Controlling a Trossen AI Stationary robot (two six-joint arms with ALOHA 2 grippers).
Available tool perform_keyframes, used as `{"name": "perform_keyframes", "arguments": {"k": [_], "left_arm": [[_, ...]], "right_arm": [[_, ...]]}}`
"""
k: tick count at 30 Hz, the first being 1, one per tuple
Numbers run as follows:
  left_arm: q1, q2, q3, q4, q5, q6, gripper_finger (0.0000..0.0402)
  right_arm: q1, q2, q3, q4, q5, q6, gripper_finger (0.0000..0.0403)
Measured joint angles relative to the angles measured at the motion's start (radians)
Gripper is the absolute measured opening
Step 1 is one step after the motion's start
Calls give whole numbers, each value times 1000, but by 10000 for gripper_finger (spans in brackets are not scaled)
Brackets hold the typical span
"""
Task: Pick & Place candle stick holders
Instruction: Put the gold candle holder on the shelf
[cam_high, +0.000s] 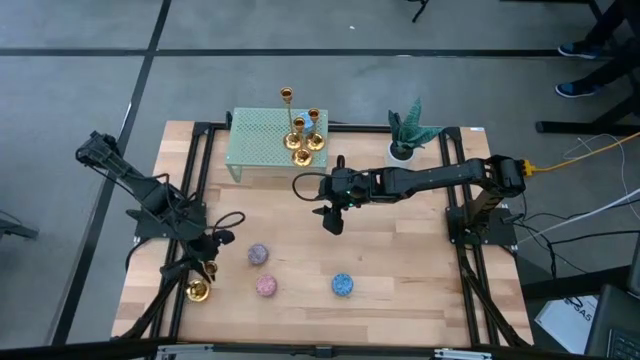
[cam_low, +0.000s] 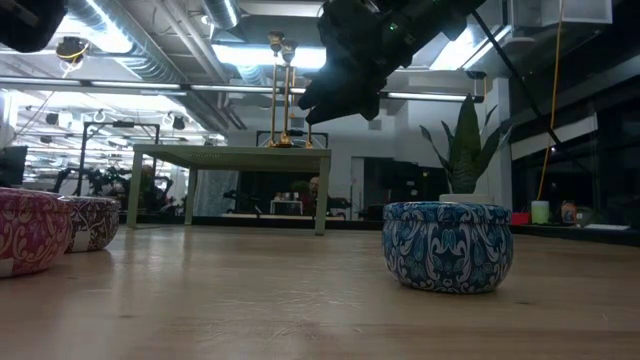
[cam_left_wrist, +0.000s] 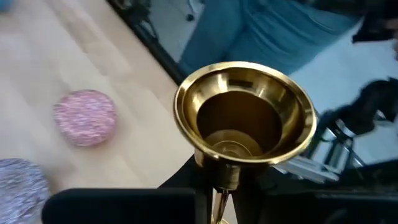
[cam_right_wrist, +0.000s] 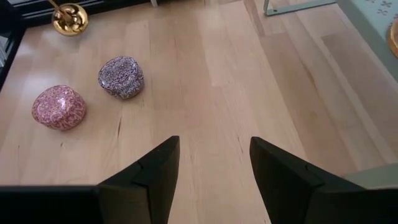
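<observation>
Wooden table (cam_high: 400, 260); green mesh stand (cam_high: 262, 138) at 12 o'clock carries three brass candle stick holders (cam_high: 303, 136). Right gripper (cam_high: 332, 218) mid-table, fingers apart, empty. Left gripper (cam_high: 205, 268) at 8 o'clock clamps the fourth brass holder (cam_high: 197, 290) (stem pinched).

You can only partly see the left hand (cam_high: 207, 268) fingers: the flared brass candlestick holder (cam_left_wrist: 244, 121) fills the left wrist view, stem cut off below. In the low view, the pink patterned round candle (cam_low: 28, 229) is cropped at the edge.
</observation>
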Motion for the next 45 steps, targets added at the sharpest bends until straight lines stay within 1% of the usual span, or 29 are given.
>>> {"name": "perform_keyframes", "arguments": {"k": [3,8,12,16,19,24,29,31,35,37,41,43,45], "left_arm": [[24,-14,16,-4,-85,-31,26],[111,-52,74,-30,-258,-68,26],[199,-72,127,-56,-427,-79,26],[297,-69,167,-44,-609,-72,26],[381,-53,187,-20,-694,-79,26],[539,7,244,36,-730,-134,26],[703,133,357,61,-755,-181,26],[755,193,418,59,-755,-170,26],[836,296,563,47,-755,-91,26],[868,335,648,17,-755,-56,26],[936,403,806,-137,-778,-15,26],[969,436,858,-203,-790,-13,26],[1001,464,876,-235,-788,-13,26]], "right_arm": [[0,0,0,1,-3,2,200],[-4,-1,0,6,-38,20,200],[-18,-12,0,-11,-86,18,200],[-38,-41,0,-28,-110,-31,200],[-58,-81,0,-41,-116,-79,200],[-97,-178,0,-98,-116,-150,200],[-156,-260,0,-177,-116,-239,200],[-188,-276,0,-188,-116,-279,200],[-241,-283,0,-190,-116,-320,200],[-261,-283,0,-199,-119,-320,200],[-286,-283,-7,-203,-154,-320,200],[-294,-283,-8,-206,-156,-317,200],[-296,-283,-8,-204,-158,-317,200]]}}
